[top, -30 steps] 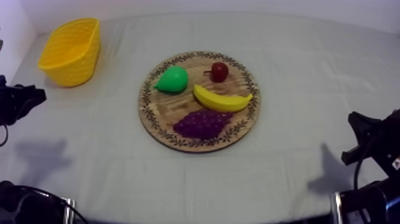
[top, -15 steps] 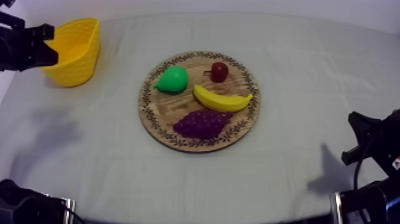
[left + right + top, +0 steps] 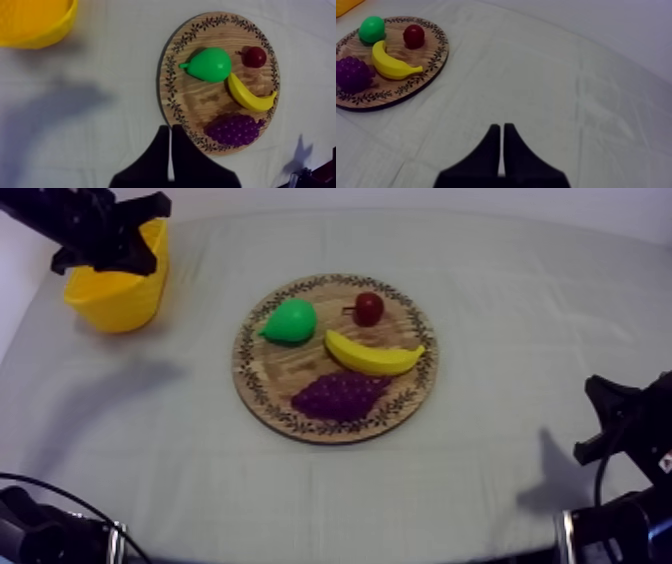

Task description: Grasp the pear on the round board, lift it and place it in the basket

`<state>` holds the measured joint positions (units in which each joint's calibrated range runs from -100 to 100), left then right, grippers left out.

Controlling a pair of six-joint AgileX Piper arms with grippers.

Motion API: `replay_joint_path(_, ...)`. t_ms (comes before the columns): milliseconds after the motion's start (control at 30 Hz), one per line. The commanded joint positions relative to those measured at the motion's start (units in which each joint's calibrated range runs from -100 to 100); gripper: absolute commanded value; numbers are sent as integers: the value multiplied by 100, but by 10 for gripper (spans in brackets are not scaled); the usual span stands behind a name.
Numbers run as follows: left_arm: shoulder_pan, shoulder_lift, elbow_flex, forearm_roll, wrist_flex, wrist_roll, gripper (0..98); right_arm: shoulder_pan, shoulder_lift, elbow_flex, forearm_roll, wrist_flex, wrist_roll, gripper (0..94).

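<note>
The green pear (image 3: 290,321) lies on the left part of the round wooden board (image 3: 262,380), beside a banana (image 3: 372,355). The yellow basket (image 3: 112,298) stands at the far left of the table. My left gripper (image 3: 150,208) hangs high in front of the basket, well left of the board. In the left wrist view its fingers (image 3: 170,137) lie together as a narrow wedge with nothing in them, near the board's rim, with the pear (image 3: 210,64) farther off. My right gripper (image 3: 598,390) rests low at the right, shut (image 3: 501,131) and far from the pear (image 3: 372,28).
On the board also lie a small red fruit (image 3: 369,308) and a bunch of purple grapes (image 3: 338,396). The grey-white cloth (image 3: 520,318) covers the table, with open room right of the board and along the front.
My left arm has swung from the left edge up to the far left, now in front of the basket. The right arm and the fruit have not moved.
</note>
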<state>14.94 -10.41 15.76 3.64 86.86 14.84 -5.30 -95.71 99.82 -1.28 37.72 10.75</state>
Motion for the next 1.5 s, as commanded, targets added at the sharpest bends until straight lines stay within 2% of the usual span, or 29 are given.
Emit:
replay_joint_path(0, 59, 375, -255, -4, 11, 20, 0, 2, -4, -5, -1, 2, -3, 4)
replay_joint_path(467, 505, 2112, -1827, 14, 11, 265, 0, 2, -4, -5, -1, 2, -3, 4)
replay_joint_path(867, 718, 3194, -2819, 66, 69, 329, 0, 2, -4, -5, -1, 2, -3, 4)
replay_joint_path(967, 700, 3257, -2866, 57, 121, 195, 0, 2, -4, -5, -1, 2, -3, 4)
replay_joint_path(1067, 675, 3290, -2926, 26, 191, -269, 0, 2, -4, -5, -1, 2, -3, 4)
replay_joint_path(1267, 643, 3328, -3057, 15, 398, -2006, 0, 2, -4, -5, -1, 2, -3, 4)
replay_joint_path(1467, 665, 3344, -3009, 68, 364, -3383, 0, 2, -4, -5, -1, 2, -3, 4)
